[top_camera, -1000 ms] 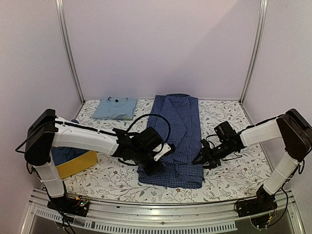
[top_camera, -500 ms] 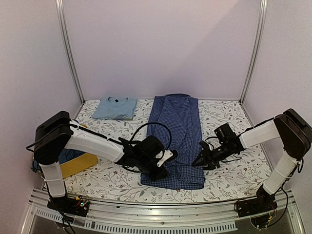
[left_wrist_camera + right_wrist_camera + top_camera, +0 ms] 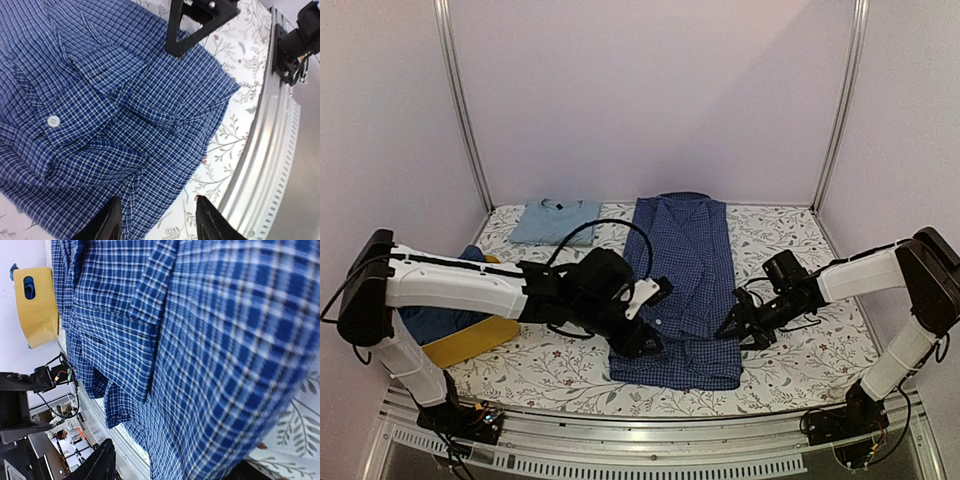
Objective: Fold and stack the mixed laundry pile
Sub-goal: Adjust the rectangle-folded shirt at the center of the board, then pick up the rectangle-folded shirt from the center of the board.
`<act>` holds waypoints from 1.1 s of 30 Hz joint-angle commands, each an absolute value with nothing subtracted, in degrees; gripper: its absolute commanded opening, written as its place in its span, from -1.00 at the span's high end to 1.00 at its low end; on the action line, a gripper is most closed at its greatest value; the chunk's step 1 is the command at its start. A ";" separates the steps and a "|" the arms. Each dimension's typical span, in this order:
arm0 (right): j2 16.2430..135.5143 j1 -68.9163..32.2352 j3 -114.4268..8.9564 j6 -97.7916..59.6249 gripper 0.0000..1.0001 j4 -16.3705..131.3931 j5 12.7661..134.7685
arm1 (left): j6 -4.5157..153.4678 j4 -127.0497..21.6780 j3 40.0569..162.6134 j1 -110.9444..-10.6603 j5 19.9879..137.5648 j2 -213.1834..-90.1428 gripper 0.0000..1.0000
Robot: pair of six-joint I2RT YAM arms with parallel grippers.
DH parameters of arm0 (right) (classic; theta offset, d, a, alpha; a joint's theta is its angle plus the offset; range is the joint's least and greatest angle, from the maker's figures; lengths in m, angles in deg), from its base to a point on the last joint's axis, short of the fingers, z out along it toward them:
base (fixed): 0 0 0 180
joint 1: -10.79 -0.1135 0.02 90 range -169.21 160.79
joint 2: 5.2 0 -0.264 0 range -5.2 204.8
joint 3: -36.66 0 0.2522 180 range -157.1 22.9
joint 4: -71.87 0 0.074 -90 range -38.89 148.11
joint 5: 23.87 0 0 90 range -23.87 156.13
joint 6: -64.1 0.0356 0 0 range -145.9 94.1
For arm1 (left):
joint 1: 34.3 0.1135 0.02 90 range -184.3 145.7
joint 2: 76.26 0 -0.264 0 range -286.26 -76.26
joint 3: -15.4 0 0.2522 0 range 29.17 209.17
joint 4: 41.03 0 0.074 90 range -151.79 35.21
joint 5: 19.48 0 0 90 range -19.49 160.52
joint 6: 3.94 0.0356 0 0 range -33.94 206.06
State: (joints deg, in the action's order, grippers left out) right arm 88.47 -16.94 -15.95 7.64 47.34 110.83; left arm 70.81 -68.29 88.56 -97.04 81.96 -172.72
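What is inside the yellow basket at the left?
Inside the yellow basket, dark blue clothing shows. The left arm crosses above it, so the rest of its contents cannot be seen.

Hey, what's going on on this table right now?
Two robot arms are folding laundry. A navy checked shirt lies lengthwise on the floral table cover, apparently folded into a long strip. The left arm's fingers hover open over its near left corner, holding nothing. The right arm's fingers are at its right edge, also apart. A light blue T-shirt lies folded at the back left, and darker blue clothes are heaped at the yellow basket.
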 commanded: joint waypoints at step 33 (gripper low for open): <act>83.19 -17.02 0.59 15.97 0.36 59.45 113.16 | 42.57 -42.91 62.53 -84.94 99.03 -168.85 0.54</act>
State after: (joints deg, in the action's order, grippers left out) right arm 80.55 -15.76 0.38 15.84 60.35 115.14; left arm 40.91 -45.07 60.13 -83.86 97.08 -167.19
